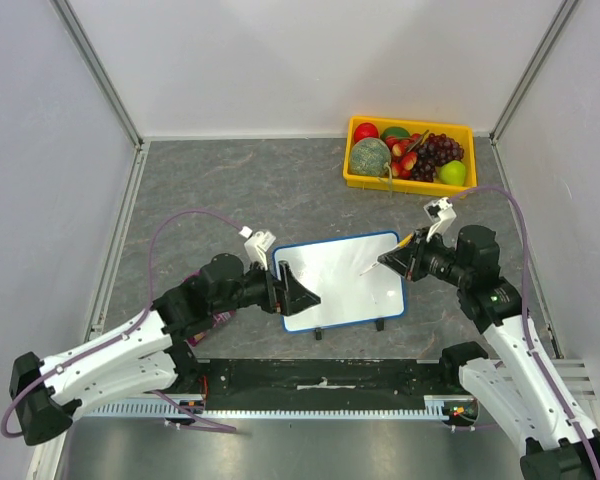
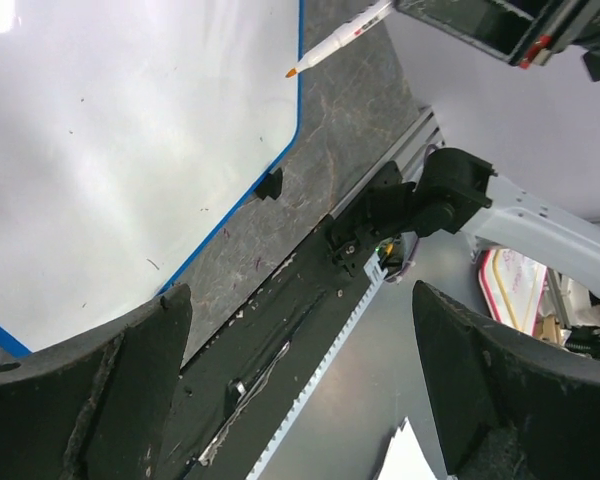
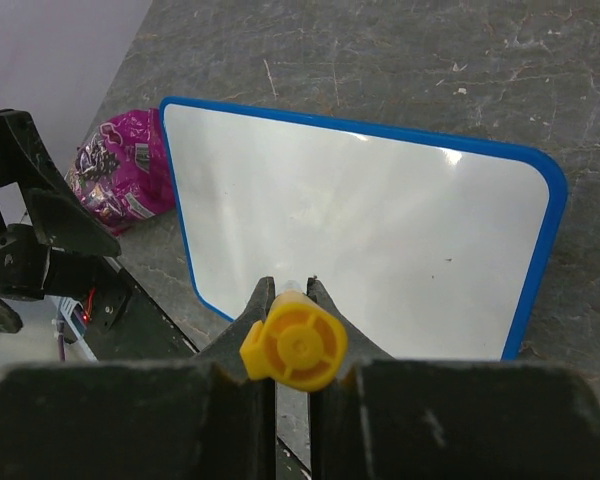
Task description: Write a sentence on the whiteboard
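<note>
The whiteboard (image 1: 340, 280) sits mid-tabletop (image 1: 230, 190) between both arms. The right pincer (image 1: 395, 260) pinches an orange-tipped marker (image 2: 340, 38), its tip over the board's right side. The left pincer (image 1: 300, 295) is spread wide at the board's left edge.

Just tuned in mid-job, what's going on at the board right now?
The right gripper has its jaws shut on an orange-tipped marker, with the tip aimed at the right part of the whiteboard. Whether the tip touches the surface cannot be told. The left gripper is at the board's left edge with its jaws wide open, holding nothing. The board is blank: nothing is written on it yet.
</note>
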Controlling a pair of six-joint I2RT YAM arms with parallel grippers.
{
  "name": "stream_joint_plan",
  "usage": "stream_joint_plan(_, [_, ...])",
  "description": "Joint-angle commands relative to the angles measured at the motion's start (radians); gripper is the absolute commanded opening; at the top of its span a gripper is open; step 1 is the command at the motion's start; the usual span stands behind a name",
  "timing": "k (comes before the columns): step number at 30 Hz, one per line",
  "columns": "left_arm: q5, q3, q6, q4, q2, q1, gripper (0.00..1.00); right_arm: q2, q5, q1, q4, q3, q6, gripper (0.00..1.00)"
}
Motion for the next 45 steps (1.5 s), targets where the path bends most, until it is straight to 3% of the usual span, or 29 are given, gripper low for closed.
stream_joint_plan(1, [0.097, -0.026, 0.027, 0.019, -0.050, 0.055, 0.95, 0.018, -0.034, -0.001, 0.112, 0.001, -0.001, 0.00])
stream_joint_plan(12, [0.253, -0.073, 0.074, -0.043, -0.082, 0.294, 0.95, 0.046, -0.019, 0.032, 0.195, -0.033, 0.016, 0.00])
stream_joint_plan(30, [0.351, -0.184, 0.105, -0.137, -0.253, 0.537, 0.97, 0.081, 0.066, 0.138, 0.252, -0.042, -0.009, 0.00])
stream_joint_plan(45, [0.421, -0.179, 0.141, -0.076, -0.221, 0.586, 0.97, 0.101, 0.201, 0.267, 0.267, -0.013, -0.018, 0.00])
